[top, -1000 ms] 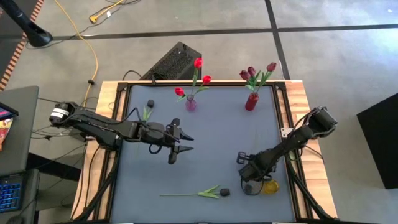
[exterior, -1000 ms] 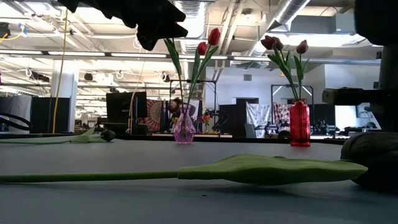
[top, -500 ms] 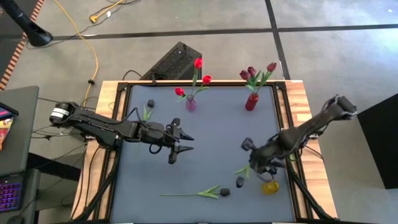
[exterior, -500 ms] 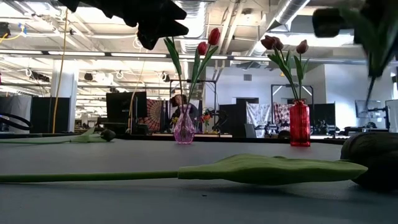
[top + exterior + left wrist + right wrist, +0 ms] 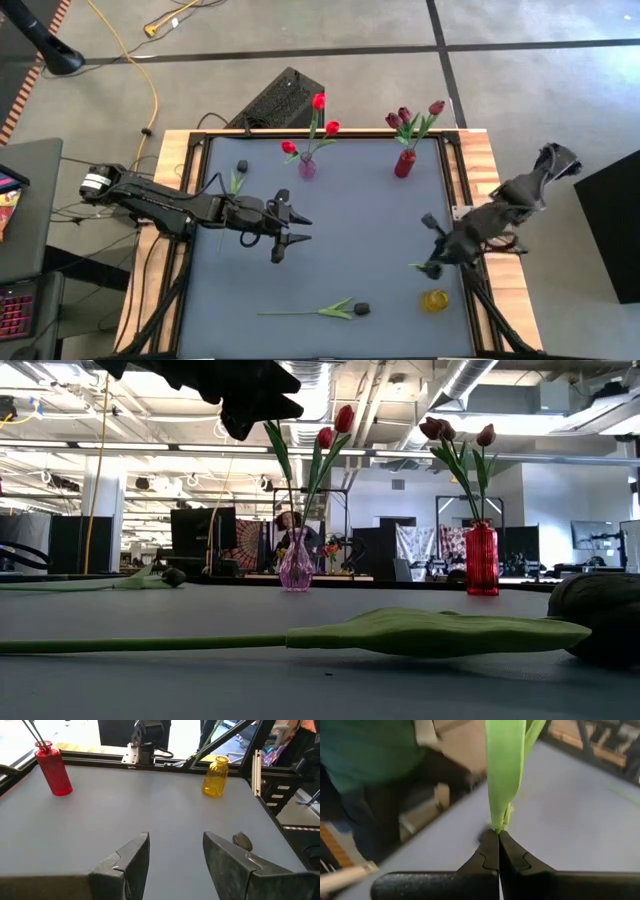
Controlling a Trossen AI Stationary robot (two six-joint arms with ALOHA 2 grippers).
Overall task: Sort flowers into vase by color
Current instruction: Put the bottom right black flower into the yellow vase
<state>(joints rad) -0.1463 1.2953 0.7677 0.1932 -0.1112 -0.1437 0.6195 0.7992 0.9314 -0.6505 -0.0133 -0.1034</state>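
**While the right gripper pinches a thin stem, the flower hangs light and floppy**

Because its two fingers are pressed tight together, the right gripper (image 5: 498, 836) pinches the thin green stem of a flower (image 5: 504, 765) right at the tips. A long green leaf stands up from the pinch. From above, this gripper (image 5: 432, 268) sits over the right side of the table (image 5: 350, 215), just above the yellow vase (image 5: 434, 300).

The flower looks very light, so lifting it is easy. The stem is thin and bendy, though, so it will likely sway and droop. The best place to hold is the stem, not the soft leaf or the head.

Farther off, the left gripper (image 5: 285, 238) hangs over the middle of the table with its fingers partly open and nothing between them.

Another flower (image 5: 318, 311) lies flat near the front edge. One more (image 5: 237, 177) lies at the back left. The pink vase (image 5: 307, 166) holds red flowers, and the red vase (image 5: 404, 163) holds dark ones.
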